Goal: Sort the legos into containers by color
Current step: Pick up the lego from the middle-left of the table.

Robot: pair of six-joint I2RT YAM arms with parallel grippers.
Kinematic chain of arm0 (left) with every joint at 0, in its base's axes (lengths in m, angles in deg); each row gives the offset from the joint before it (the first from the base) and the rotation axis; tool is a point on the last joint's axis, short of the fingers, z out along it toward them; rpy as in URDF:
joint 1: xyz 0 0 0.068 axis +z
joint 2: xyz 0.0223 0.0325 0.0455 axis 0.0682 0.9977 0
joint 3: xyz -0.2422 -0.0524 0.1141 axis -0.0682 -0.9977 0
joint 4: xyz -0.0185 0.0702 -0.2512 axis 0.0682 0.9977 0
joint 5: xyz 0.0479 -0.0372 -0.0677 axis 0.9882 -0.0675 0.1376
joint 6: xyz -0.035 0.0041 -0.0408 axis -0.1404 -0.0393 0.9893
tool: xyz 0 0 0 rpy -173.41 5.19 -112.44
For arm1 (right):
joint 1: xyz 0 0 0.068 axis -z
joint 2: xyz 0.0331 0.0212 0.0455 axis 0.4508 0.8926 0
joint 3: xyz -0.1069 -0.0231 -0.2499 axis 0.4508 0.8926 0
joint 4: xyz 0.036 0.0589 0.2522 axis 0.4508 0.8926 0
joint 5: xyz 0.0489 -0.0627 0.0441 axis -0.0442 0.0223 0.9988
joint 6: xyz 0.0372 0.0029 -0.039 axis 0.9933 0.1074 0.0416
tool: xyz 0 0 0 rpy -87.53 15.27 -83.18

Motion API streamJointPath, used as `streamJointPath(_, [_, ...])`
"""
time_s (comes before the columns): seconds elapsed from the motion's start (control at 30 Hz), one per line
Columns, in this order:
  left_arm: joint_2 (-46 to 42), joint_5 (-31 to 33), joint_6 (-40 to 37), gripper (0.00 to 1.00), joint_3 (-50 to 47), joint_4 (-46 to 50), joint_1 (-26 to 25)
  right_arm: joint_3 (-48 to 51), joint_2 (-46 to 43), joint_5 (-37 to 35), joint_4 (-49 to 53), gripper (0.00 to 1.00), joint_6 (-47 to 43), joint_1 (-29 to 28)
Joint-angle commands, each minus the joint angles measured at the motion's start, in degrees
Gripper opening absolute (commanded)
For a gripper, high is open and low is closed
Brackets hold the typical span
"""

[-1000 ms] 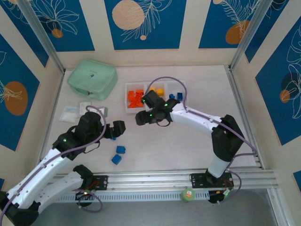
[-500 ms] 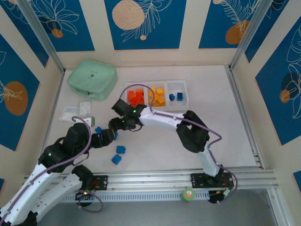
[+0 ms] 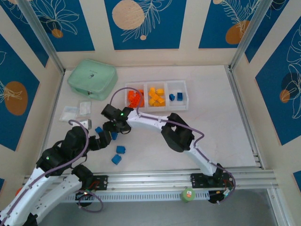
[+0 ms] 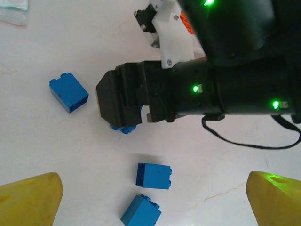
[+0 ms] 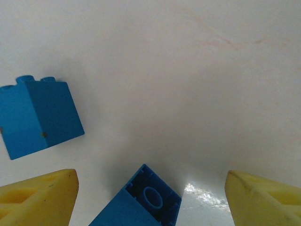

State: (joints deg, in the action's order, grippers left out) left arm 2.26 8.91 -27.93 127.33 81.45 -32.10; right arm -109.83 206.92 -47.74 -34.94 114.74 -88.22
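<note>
Three joined white containers (image 3: 165, 89) sit at the back: red-orange legos (image 3: 135, 98) on the left, yellow-orange (image 3: 156, 96) in the middle, blue (image 3: 176, 96) on the right. Loose blue legos lie on the table (image 3: 99, 130) (image 3: 121, 149) (image 3: 116, 159). My right gripper (image 3: 113, 128) (image 5: 150, 200) hangs open over a tipped blue lego (image 5: 141, 202) (image 4: 123, 128), with gaps on both sides. Another blue brick (image 5: 40, 115) (image 4: 68, 92) lies to its left. My left gripper (image 3: 106, 138) (image 4: 153, 202) is open and empty above two blue bricks (image 4: 154, 175) (image 4: 140, 212).
A mint green zip case (image 3: 92, 78) lies at the back left, with clear plastic bags (image 3: 70, 113) (image 3: 85, 107) in front of it. The right arm (image 3: 176, 134) stretches across the table's middle. An aluminium rail (image 3: 188, 178) runs along the near edge.
The right arm swung left from the containers down to the loose blue bricks, and its jaws widened. The left arm drew back toward the near left.
</note>
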Motion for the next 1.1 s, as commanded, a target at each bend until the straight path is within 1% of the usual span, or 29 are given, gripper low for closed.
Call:
streamJointPath(0.0, [0.00,0.87,0.55,0.99,-0.46,0.43,0.57,-3.01,1.98,-2.77,4.73,0.81,-1.25,-1.18])
streamJointPath(0.07, [0.00,0.86,0.62,0.99,-0.47,0.27,0.52,-3.08,1.93,-4.04,5.93,0.80,-1.48,-1.50])
streamJointPath(0.4, [0.84,-0.06,0.63,0.99,-0.90,-1.24,0.50,0.45,-2.23,-9.63,9.57,0.67,-3.50,-2.69])
streamJointPath(0.6, [1.39,-0.66,0.81,0.99,-1.43,-2.41,0.51,0.68,-1.62,-8.07,8.63,0.54,-4.42,-2.30])
streamJointPath(0.73, [1.67,-0.72,0.64,0.99,-0.83,-1.95,0.50,1.12,-2.75,-8.08,8.27,0.42,-5.23,-2.21])
streamJointPath(0.83, [1.67,-1.23,0.63,0.99,-0.72,-2.38,0.50,2.59,-4.82,-8.57,7.65,0.34,-5.78,-2.01])
streamJointPath(0.9, [1.91,-1.92,0.63,0.99,-0.64,-2.98,0.50,4.19,-6.79,-8.10,6.75,0.31,-6.00,-1.64])
streamJointPath(1.07, [2.92,-4.69,-0.01,0.99,-0.39,-5.76,0.50,10.19,-14.38,-8.37,4.99,0.29,-6.54,-0.01])
